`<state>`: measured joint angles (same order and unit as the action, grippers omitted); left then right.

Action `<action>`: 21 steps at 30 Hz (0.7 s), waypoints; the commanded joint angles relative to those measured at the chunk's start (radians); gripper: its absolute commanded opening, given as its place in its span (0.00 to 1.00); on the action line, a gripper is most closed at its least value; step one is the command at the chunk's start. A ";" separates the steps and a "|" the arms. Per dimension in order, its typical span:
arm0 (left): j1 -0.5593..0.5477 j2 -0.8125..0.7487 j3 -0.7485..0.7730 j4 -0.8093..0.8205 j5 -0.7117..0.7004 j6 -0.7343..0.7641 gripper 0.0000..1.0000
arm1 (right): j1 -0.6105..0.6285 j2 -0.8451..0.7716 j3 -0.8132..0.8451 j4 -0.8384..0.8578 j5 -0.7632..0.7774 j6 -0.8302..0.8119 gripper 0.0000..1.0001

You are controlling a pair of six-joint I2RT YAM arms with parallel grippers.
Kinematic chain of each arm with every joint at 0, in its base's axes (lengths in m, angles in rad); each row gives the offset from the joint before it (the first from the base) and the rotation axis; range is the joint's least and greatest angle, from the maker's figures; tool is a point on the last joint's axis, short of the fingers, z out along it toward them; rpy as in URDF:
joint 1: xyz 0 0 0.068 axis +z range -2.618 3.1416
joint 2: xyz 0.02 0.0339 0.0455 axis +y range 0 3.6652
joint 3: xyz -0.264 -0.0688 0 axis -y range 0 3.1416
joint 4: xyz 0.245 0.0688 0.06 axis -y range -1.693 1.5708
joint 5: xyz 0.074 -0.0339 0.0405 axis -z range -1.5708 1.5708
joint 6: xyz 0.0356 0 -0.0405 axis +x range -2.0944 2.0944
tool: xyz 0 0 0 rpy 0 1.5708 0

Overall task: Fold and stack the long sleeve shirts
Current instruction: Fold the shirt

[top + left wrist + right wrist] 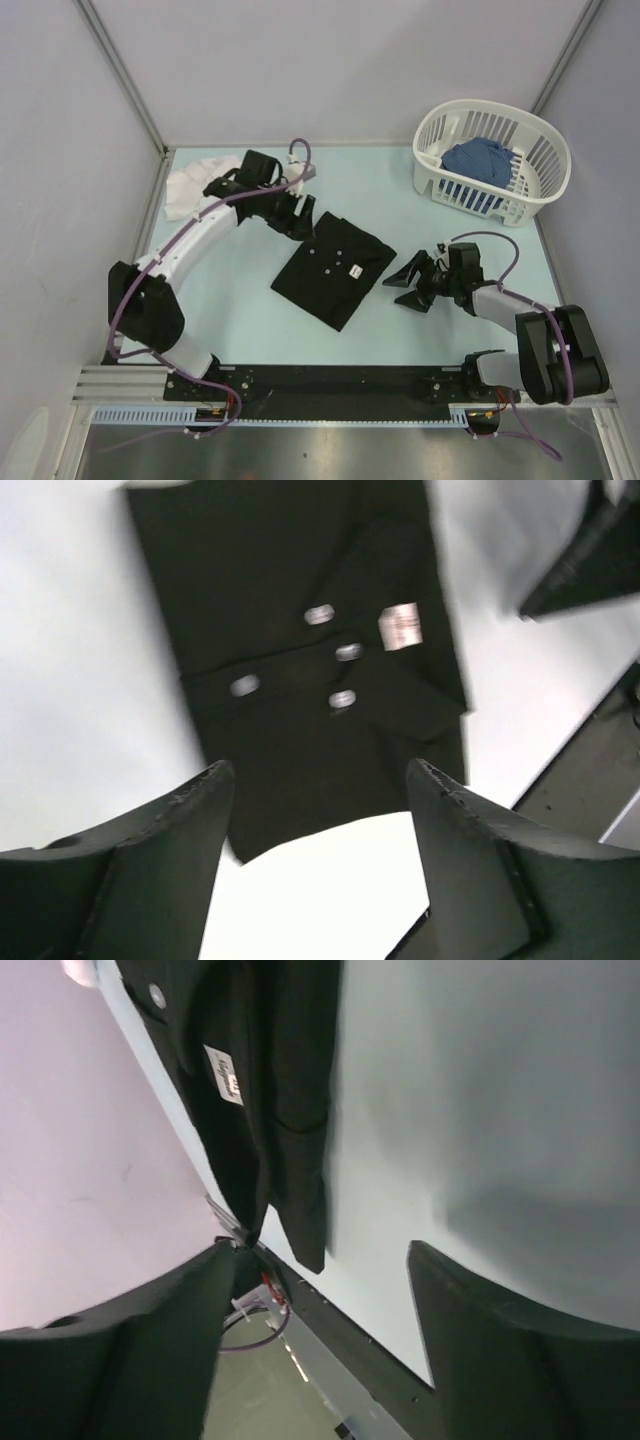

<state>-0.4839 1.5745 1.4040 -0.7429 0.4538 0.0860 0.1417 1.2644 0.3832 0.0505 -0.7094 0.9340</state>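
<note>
Two shirts are laid on the pale green table (420, 220), a folded black button-up cloth shirt (333, 268) at the middle and a crumpled white cloth shirt (190, 187) in the far left corner, the left end effector (298, 220) and right end effector (406, 288) being held open and empty beside the black one

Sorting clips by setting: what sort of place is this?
Probably a robot lab test cell, not a home: bare grey panel walls, two arms bolted to the table edge, a laundry basket and black shirt.
</note>
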 commanded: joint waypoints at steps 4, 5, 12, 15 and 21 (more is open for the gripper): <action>0.188 0.163 -0.037 -0.015 0.121 0.023 0.69 | 0.167 0.125 0.022 0.229 0.162 0.029 0.55; 0.192 0.183 -0.004 -0.006 0.125 0.030 0.69 | 0.173 0.145 0.034 0.235 0.169 0.031 0.54; 0.179 0.483 0.344 0.039 0.216 0.151 0.70 | 0.202 0.274 0.095 0.241 0.175 0.020 0.50; 0.174 0.644 0.545 -0.021 0.226 0.175 0.70 | 0.187 0.271 0.134 0.192 0.174 -0.009 0.50; 0.159 0.861 0.794 -0.055 0.290 0.136 0.63 | 0.101 0.224 0.152 0.039 0.134 -0.115 0.53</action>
<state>-0.3080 2.3348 2.0972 -0.7506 0.6590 0.2119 0.2932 1.5276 0.5079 0.1883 -0.5804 0.9016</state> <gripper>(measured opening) 0.652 0.524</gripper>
